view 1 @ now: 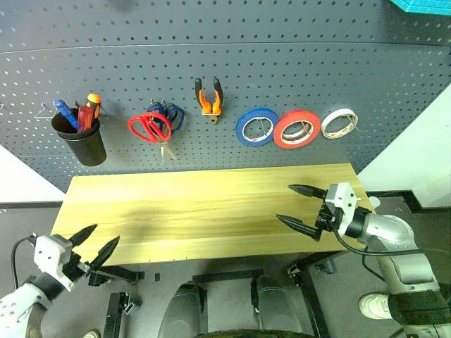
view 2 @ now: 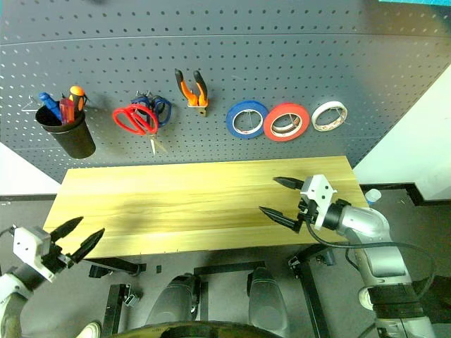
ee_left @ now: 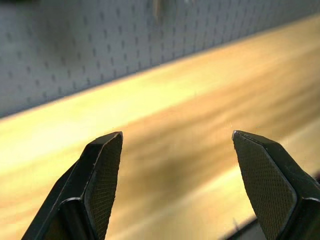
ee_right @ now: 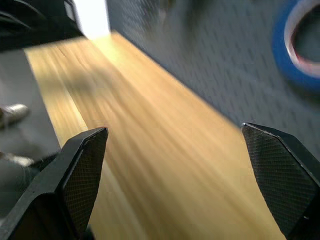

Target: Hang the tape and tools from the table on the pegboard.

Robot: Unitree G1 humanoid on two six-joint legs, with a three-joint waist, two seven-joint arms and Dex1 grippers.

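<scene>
The red tape (view 1: pixel 297 129) hangs on the dark grey pegboard (view 1: pixel 225 63), between a blue roll (view 1: pixel 256 127) and a thin white roll (view 1: pixel 339 123). Orange-and-black pliers (view 1: pixel 208 97) and red-handled scissors (view 1: pixel 149 128) hang further left. The red-handled screwdriver (view 1: pixel 86 117) stands in a black cup (view 1: pixel 82 141). The yellow wooden table (view 1: pixel 197 208) carries nothing. My left gripper (view 1: pixel 106 234) is open and empty, off the table's front left corner. My right gripper (view 1: pixel 284 203) is open and empty over the table's right end.
Blue-handled scissors (view 1: pixel 171 114) hang behind the red ones. Blue and orange screwdrivers share the cup. Dark frame parts (view 1: pixel 225 282) lie on the floor under the table's front edge. A white wall (view 1: pixel 423 155) borders the pegboard on the right.
</scene>
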